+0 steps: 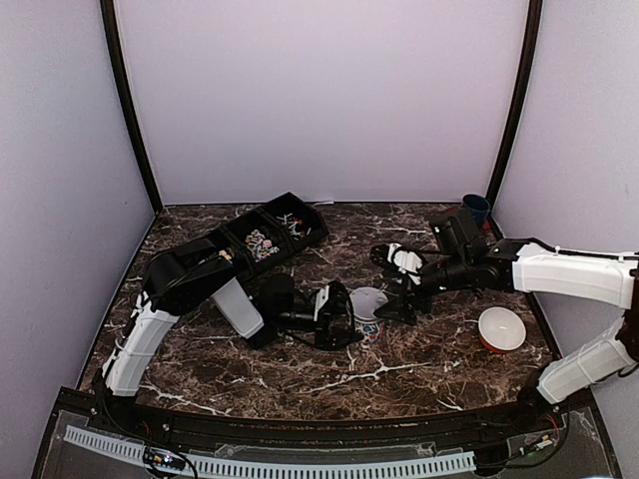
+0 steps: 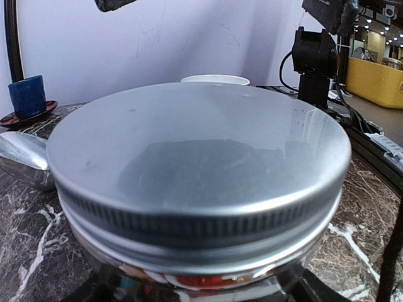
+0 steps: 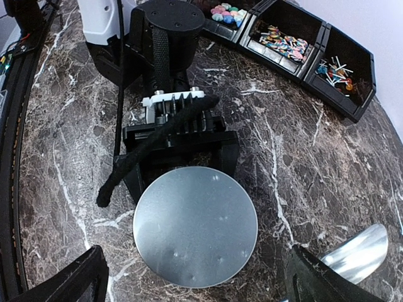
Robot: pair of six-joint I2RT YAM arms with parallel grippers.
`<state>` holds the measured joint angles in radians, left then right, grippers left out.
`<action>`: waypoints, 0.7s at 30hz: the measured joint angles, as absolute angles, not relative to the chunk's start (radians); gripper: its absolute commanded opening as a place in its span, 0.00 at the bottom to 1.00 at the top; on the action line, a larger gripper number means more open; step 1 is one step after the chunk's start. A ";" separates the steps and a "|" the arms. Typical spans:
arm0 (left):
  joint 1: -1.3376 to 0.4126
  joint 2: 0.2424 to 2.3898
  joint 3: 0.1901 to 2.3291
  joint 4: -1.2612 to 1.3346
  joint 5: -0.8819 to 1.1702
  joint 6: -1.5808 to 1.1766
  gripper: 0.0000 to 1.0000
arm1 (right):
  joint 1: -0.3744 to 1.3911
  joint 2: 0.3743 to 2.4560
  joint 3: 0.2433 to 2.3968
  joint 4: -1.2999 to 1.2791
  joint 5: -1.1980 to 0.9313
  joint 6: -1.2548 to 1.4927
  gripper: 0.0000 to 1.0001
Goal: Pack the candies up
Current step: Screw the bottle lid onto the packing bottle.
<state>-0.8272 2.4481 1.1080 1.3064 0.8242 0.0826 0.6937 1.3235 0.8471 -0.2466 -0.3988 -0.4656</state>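
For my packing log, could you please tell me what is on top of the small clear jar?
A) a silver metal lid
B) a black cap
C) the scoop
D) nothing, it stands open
A: a silver lid covers the jar, plain in both wrist views.
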 measured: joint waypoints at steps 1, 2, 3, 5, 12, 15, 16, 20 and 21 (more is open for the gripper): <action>-0.827 2.449 1.109 1.306 0.828 0.083 0.76 | 0.694 1.336 0.854 -0.248 -0.405 -0.483 0.97; -0.827 2.449 1.110 1.305 0.830 0.083 0.76 | 0.694 1.350 0.861 -0.248 -0.410 -0.497 0.97; -0.827 2.449 1.110 1.304 0.831 0.083 0.76 | 0.694 1.371 0.872 -0.251 -0.416 -0.514 0.97; -0.827 2.449 1.110 1.303 0.832 0.084 0.76 | 0.694 1.410 0.891 -0.261 -0.431 -0.542 0.97; -0.827 2.449 1.110 1.303 0.833 0.085 0.76 | 0.694 1.470 0.923 -0.295 -0.464 -0.614 0.97; -0.827 2.449 1.111 1.302 0.834 0.085 0.76 | 0.694 1.479 0.940 -0.305 -0.475 -0.636 0.97; -0.827 2.449 1.111 1.302 0.834 0.085 0.76 | 0.694 1.487 0.952 -0.310 -0.479 -0.647 0.97; -0.827 2.449 1.112 1.301 0.836 0.086 0.76 | 0.694 1.529 0.992 -0.324 -0.505 -0.674 0.97; -0.827 2.449 1.112 1.301 0.837 0.086 0.76 | 0.694 1.540 0.997 -0.325 -0.509 -0.679 0.97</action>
<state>-0.8272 2.4489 1.1118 1.3010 0.8371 0.0856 0.6937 1.5402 0.9974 -0.3252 -0.5095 -0.6792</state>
